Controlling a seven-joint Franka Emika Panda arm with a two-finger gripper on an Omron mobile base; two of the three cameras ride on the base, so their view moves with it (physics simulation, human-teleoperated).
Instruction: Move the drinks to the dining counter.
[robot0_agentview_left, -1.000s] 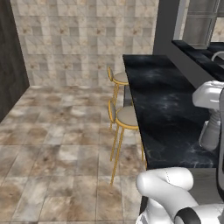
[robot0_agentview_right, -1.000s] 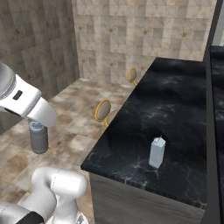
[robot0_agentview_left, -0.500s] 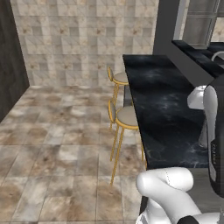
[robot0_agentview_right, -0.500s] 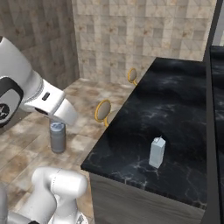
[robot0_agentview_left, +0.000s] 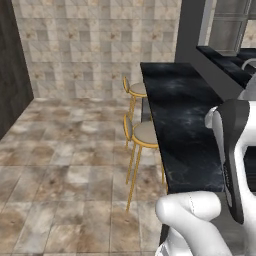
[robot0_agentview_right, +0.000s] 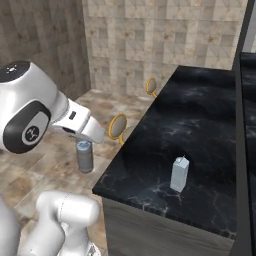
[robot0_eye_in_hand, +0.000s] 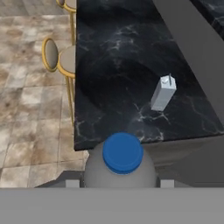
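My gripper (robot0_agentview_right: 84, 145) is shut on the clear bottle (robot0_agentview_right: 85, 157), which hangs upright over the floor just left of the dining counter (robot0_agentview_right: 200, 120). In the hand view the bottle's blue cap (robot0_eye_in_hand: 123, 152) sits between the fingertips, short of the counter's near edge (robot0_eye_in_hand: 118, 70). The white carton (robot0_agentview_right: 180, 174) stands upright on the black marble near that front edge, and it is up and to the right of the bottle (robot0_eye_in_hand: 120, 173) as the carton (robot0_eye_in_hand: 163, 93) shows in the hand view.
Two gold-legged stools (robot0_agentview_left: 145, 134) (robot0_agentview_left: 135, 90) stand along the counter's floor side. A higher narrow ledge (robot0_agentview_left: 220, 60) runs along its far side. Tiled floor (robot0_agentview_left: 65, 165) lies open to the left.
The arm has swung the held bottle rightward toward the counter's edge. The carton has stayed in place.
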